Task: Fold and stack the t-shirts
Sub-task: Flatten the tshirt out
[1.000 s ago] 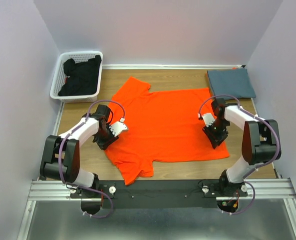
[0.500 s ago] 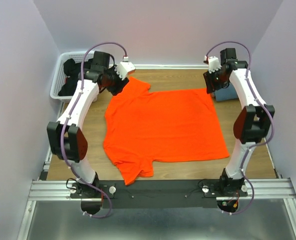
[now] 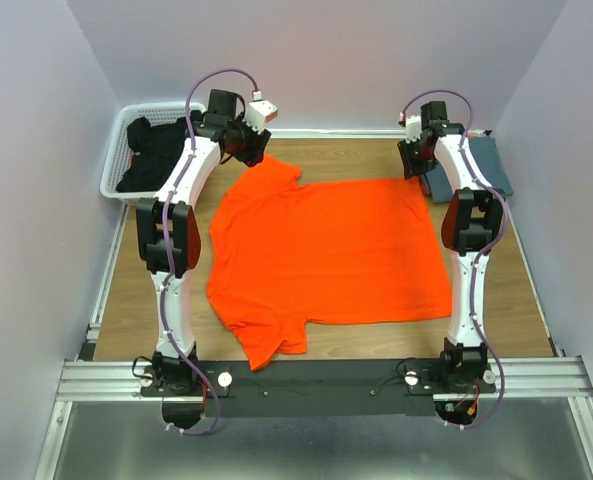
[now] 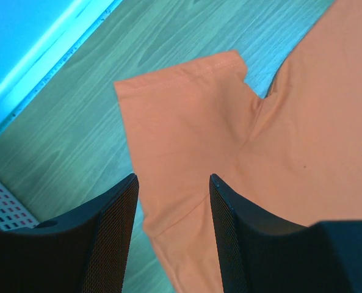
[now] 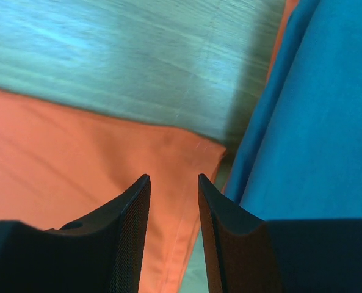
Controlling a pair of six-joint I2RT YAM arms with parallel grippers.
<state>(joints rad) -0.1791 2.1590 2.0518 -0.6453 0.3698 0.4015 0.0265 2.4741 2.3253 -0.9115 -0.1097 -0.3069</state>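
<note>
Beneath the left tool (image 4: 173, 178) and right tool (image 5: 173, 177), both released, lie the far corners of the orange t-shirt (image 3: 326, 250).

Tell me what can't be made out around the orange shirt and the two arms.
- Blue-grey t-shirt: top view, the right arm covers part of it; the right wrist view's edge cuts it off.
- Dark cloth in the basket: top view, left arm hides part; too dark to identify.
- Whether the left claw or right claw touches the orange t-shirt: wrist views, height unclear.

bright even light, soft shadows
</note>
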